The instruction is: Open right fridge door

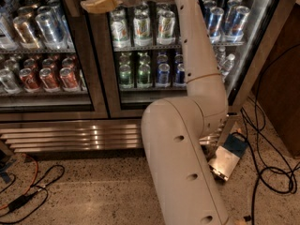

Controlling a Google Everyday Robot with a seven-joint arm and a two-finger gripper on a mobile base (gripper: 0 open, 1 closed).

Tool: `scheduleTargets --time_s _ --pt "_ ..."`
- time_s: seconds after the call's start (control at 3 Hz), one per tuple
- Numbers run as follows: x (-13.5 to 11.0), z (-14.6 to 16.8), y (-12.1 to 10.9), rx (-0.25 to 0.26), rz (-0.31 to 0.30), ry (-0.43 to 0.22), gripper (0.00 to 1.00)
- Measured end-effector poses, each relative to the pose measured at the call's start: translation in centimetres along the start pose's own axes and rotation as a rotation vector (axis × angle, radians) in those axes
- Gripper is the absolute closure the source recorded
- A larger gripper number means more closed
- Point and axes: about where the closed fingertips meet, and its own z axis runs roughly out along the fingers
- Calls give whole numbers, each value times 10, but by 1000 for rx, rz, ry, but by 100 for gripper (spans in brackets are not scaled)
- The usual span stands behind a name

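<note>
The right fridge door (pixel 154 93) is a tall glass pane in a dark frame, with green, white and blue cans on shelves behind it. Its left frame edge (pixel 101 69) meets the centre post. My gripper (pixel 99 2) is at the top of the view, up against the upper left edge of this door, by the centre post. My white arm (pixel 187 139) rises from the floor in front of the door and hides part of the glass. No handle shows.
The left glass door (pixel 42 50) fronts red and silver cans. A steel grille (pixel 70 137) runs below the doors. A small silver and blue box (pixel 227 156) and black cables (pixel 269 172) lie at the right; red and black cables (pixel 28 191) at the left. A wooden panel (pixel 286 78) stands at the right.
</note>
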Motion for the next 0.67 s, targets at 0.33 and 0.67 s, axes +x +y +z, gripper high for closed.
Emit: scheduleTargets --time_s 0.33,0.67 --pt "3 -5 4 -1 0 0 15" --pt "-1 -4 10 -1 0 0 38"
